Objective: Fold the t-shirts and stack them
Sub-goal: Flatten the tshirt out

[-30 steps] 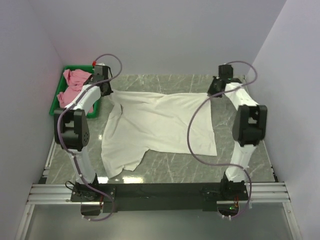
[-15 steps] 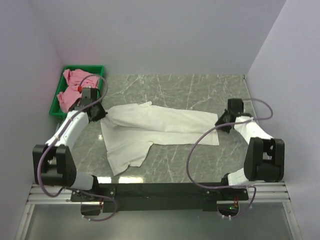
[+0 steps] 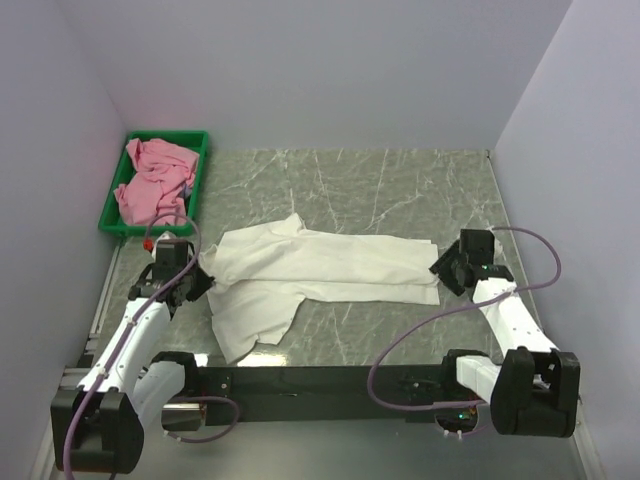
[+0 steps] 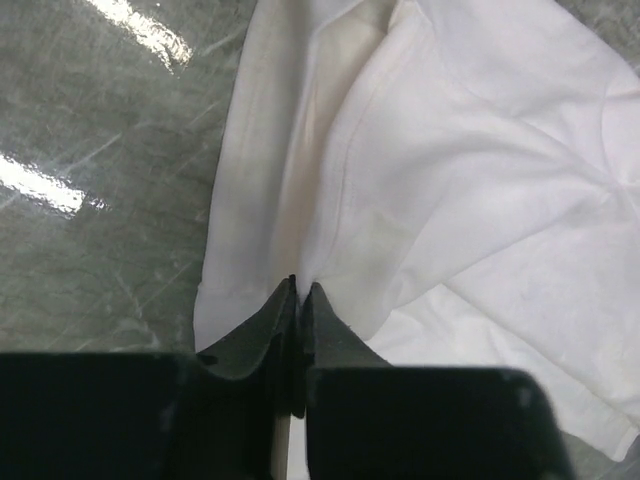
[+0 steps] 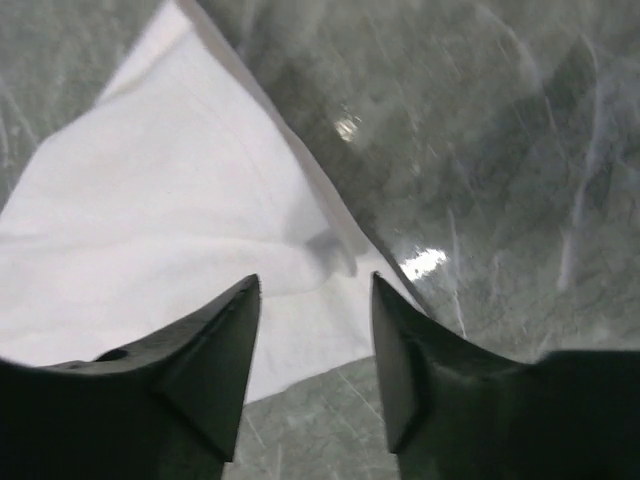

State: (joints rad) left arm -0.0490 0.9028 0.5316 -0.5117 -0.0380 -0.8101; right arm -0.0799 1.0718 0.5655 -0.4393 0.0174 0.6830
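Note:
The white t-shirt (image 3: 320,265) lies folded lengthwise across the middle of the marble table, one sleeve flap reaching toward the near edge. At its left end my left gripper (image 3: 196,276) is shut on a fold of the white cloth (image 4: 330,180), pinched between its black fingertips (image 4: 322,312). My right gripper (image 3: 440,266) stands open just over the shirt's right corner (image 5: 330,250), nothing between its fingers (image 5: 222,330). The pink t-shirt (image 3: 152,180) sits crumpled in the green tray (image 3: 198,143) at the back left.
The green tray stands against the left wall, just beyond the left arm. Grey marble table (image 3: 380,180) shows behind the shirt. Walls close in on the left, back and right. A black rail (image 3: 320,380) carries both arm bases along the near edge.
Both arms drew the shirt's far edge toward the near side, folding it over itself. The right gripper has opened and let go of its corner; the left stays shut on the cloth.

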